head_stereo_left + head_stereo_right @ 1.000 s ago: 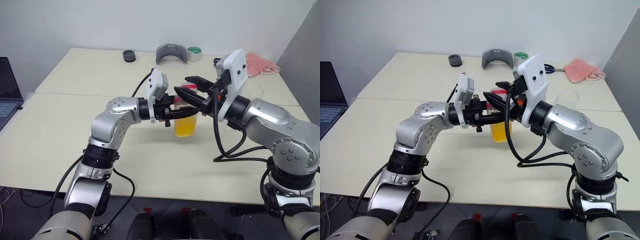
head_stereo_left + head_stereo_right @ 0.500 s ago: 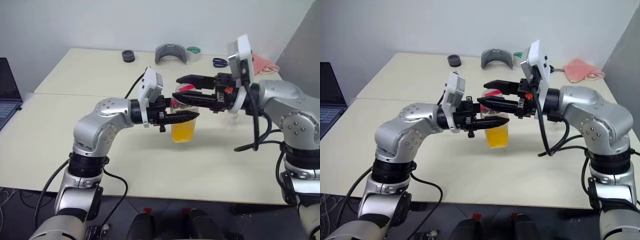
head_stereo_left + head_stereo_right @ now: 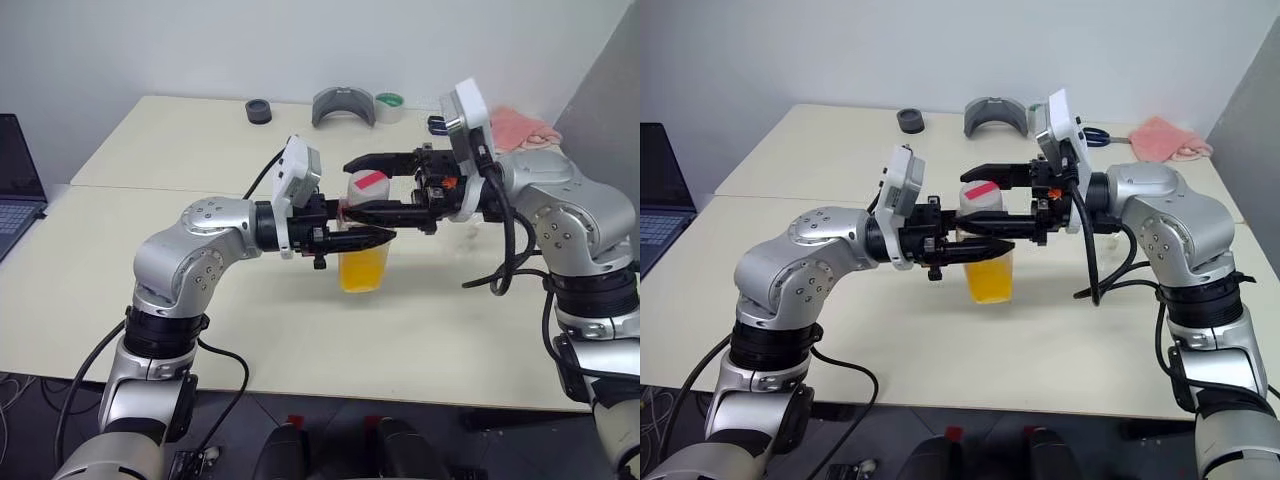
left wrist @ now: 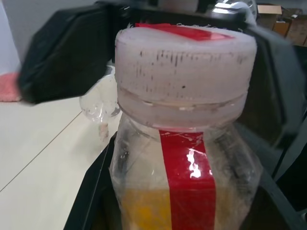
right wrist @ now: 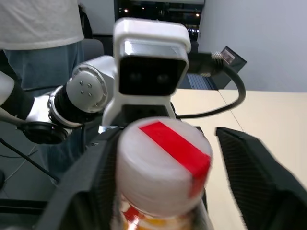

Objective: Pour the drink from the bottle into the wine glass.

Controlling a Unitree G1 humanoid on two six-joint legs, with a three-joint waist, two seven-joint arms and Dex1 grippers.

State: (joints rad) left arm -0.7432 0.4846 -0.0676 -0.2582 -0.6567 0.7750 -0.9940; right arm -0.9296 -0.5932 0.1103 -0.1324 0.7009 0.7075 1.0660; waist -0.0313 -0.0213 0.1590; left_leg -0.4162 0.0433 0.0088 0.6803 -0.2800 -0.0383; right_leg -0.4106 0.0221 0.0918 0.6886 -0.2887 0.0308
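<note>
The left gripper (image 3: 975,248) clamps the bottle (image 3: 989,250) above the table (image 3: 1060,320); the right gripper (image 3: 992,192) straddles the cap (image 5: 163,158), jaws wide (cap on). The glass (image 4: 100,103) waits beyond; uncapping and pouring remain.

A plain pale wall (image 3: 150,45) stands behind two cream tables (image 3: 120,290) pushed together, with a seam between them. At the far right is a grey panel (image 3: 610,90), and a laptop (image 3: 15,185) sits at the left edge.

Left end effector (image 3: 385,237) clamped (pointing level); right end effector (image 3: 352,186) spread wide.
</note>
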